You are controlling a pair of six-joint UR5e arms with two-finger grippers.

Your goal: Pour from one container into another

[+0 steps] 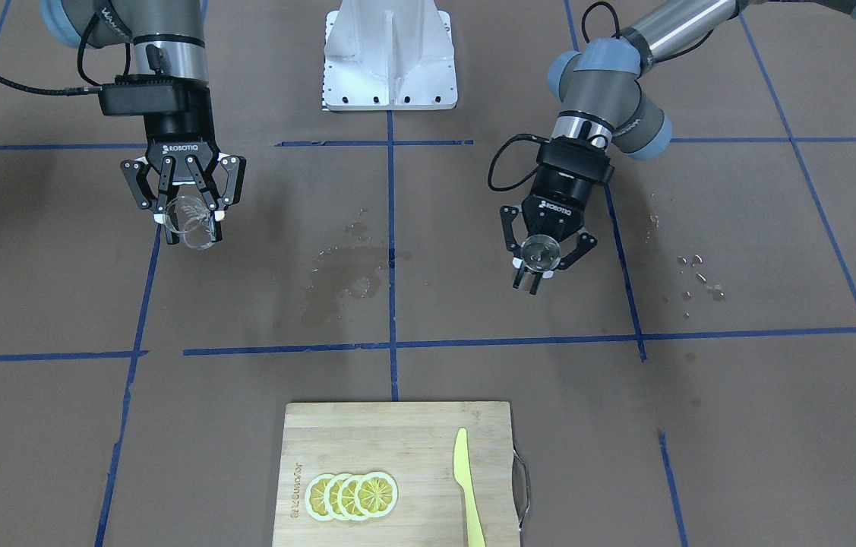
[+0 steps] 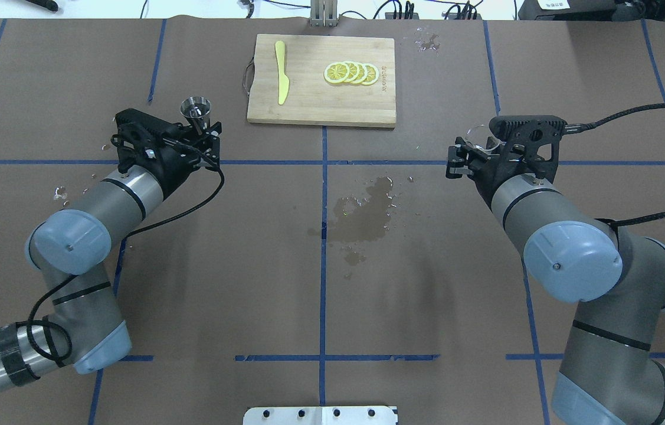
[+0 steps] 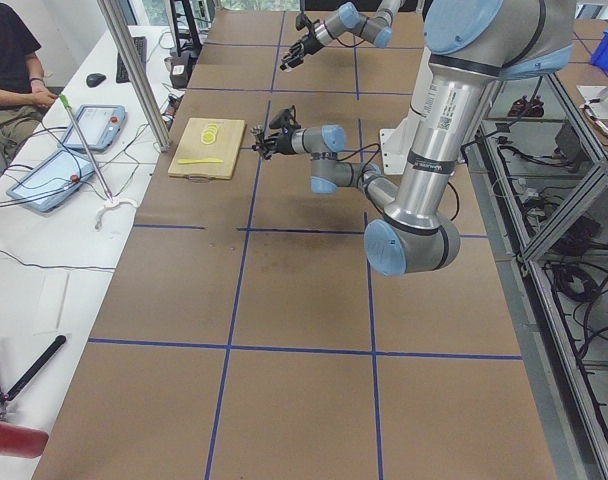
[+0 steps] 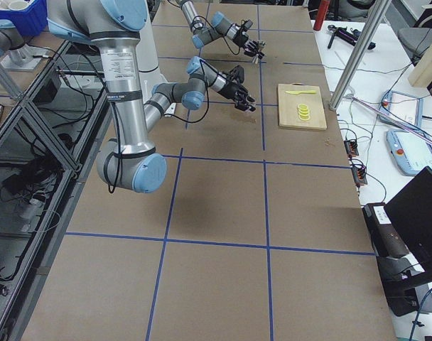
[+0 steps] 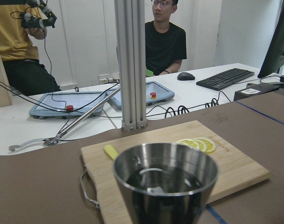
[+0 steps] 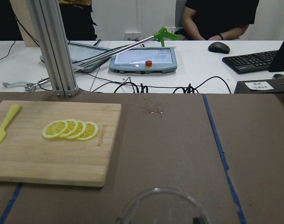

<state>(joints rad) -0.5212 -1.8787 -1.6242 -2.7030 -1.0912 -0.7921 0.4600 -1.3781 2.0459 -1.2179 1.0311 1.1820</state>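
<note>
Right gripper [image 1: 189,216], left of frame, pinches the glass [image 1: 194,226]; left gripper [image 1: 541,264], right of frame, pinches the jigger [image 1: 541,251]. They're well apart: close in, jigger level, tilt slowly.

Jigger [image 1: 540,251] in left hand [image 1: 543,267], glass [image 1: 198,234] in right hand [image 1: 191,219] — board [image 1: 397,433] (knife [image 1: 465,486], lemons [image 1: 352,495]) beyond.

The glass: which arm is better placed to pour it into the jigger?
Right, probably: the right hand holds the glass, while the left hand holds the jigger upright. The two are far apart.
</note>
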